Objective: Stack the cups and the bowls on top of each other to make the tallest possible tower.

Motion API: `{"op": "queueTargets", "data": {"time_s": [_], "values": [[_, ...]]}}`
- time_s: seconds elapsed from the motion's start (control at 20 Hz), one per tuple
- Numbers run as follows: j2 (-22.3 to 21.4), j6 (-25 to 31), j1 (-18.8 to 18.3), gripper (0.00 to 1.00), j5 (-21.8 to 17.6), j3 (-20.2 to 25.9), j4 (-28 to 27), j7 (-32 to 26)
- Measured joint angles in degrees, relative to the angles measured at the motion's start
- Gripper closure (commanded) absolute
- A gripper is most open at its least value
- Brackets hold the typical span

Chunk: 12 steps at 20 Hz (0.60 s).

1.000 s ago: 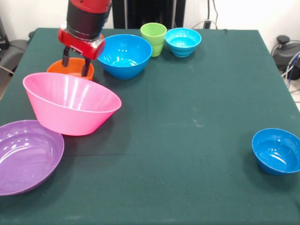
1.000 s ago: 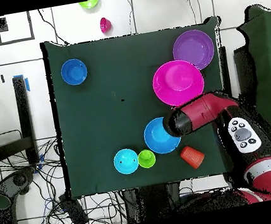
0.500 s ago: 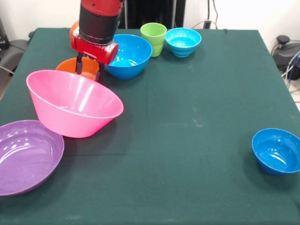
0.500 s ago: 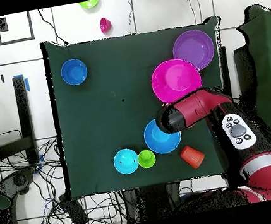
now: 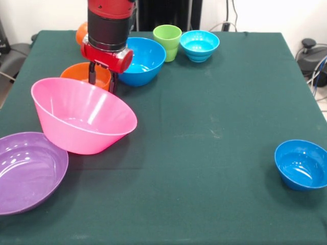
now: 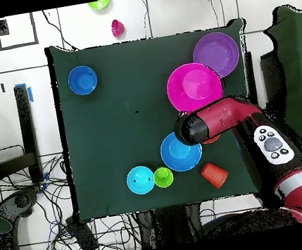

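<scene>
My gripper [image 5: 102,80] hangs low with its fingers apart. It straddles the right rim of the small orange bowl [image 5: 76,72], just behind the far rim of the tilted huge pink bowl [image 5: 82,115]. In the overhead view the arm covers most of the orange bowl beside the gripper [image 6: 186,128] and the pink bowl [image 6: 194,86]. The purple bowl [image 5: 28,171] lies front left. The medium blue bowl [image 5: 145,58], the lime green cup [image 5: 167,41] and the cyan bowl [image 5: 199,45] stand at the back. The orange cup [image 6: 213,174] is mostly hidden behind the arm in the front view. The dark blue bowl [image 5: 302,164] stands alone front right.
The green cloth-covered table [image 5: 214,127] ends close behind the cups. Off the table, the overhead view shows a small green object [image 6: 99,4] and a pink one [image 6: 117,28] on the floor, and cables [image 6: 30,197] at the side.
My gripper moved right along the orange bowl toward the medium blue bowl. The orange bowl and the pink bowl both shifted a little to the right.
</scene>
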Motion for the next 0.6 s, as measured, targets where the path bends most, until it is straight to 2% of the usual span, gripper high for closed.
{"op": "queueTargets", "data": {"time_s": [0.6], "values": [[0.5,0.0,-0.9,0.0,0.2,1.4,0.0,-0.4]]}}
